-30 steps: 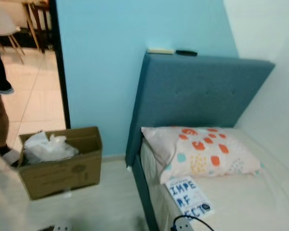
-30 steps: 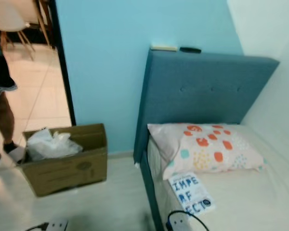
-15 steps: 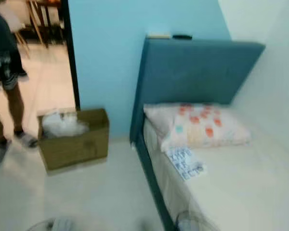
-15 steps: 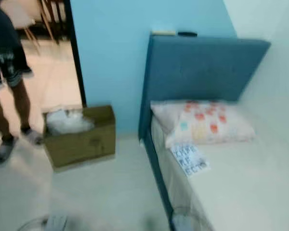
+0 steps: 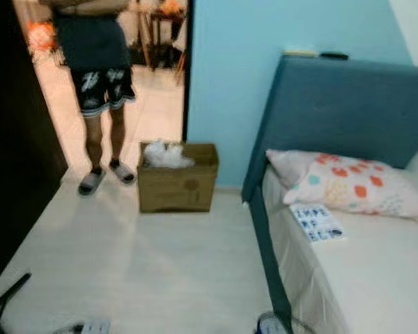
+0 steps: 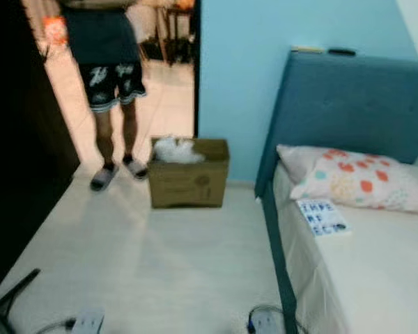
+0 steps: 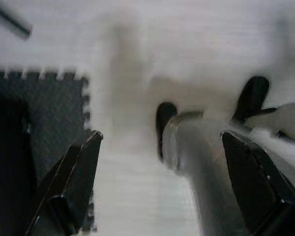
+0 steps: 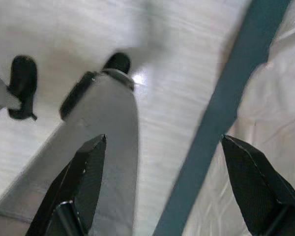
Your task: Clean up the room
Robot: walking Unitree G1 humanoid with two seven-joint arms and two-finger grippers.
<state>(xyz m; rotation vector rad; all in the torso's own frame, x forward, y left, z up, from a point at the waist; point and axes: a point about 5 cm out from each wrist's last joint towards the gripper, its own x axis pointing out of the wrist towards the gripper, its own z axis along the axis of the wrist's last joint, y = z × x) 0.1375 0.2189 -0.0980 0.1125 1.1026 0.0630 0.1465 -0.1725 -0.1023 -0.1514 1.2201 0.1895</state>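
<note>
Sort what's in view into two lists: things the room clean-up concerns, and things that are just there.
For the clean-up:
- cardboard box on the floor, white crumpled stuff inside
- book lying on the bed

Just there:
- bed
- pillow
- headboard
- person standing in the doorway
- left gripper and right gripper, both open and holding nothing
</note>
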